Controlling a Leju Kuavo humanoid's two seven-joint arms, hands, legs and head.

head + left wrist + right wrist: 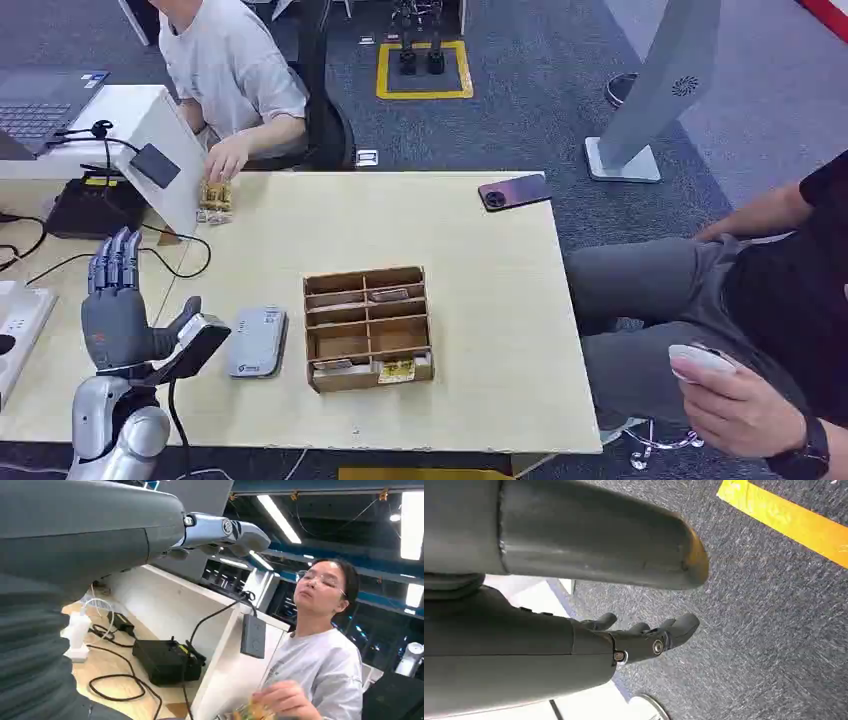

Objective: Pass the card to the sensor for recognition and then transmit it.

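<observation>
fingers upright and apart, our left hand (120,310) stands at the lower left of the head view, above the left end of the wooden table (480,300), holding nothing. just to its right lies the sensor (258,341), a grey rounded slab flat on the tabletop, near the thumb; whether the two touch we cannot tell. right of the sensor, in the middle of the table, sits a wooden divided box (368,327) with a few small items in its compartments. toward the upper left a dark square device (155,165) hangs on the slanted white panel (165,140), well apart from the sensor; in the left wrist view the same device (253,636) shows with a cable running to it, and our left hand's fingers (225,532) reach out straight above it. a person in a light shirt (235,70) sits behind the table with a hand on a small packet (214,197). a dark phone (514,191) lies at the table's far edge, upper middle. in the right wrist view our right hand (644,637) hangs over grey carpet, fingers loosely extended and holding nothing.
</observation>
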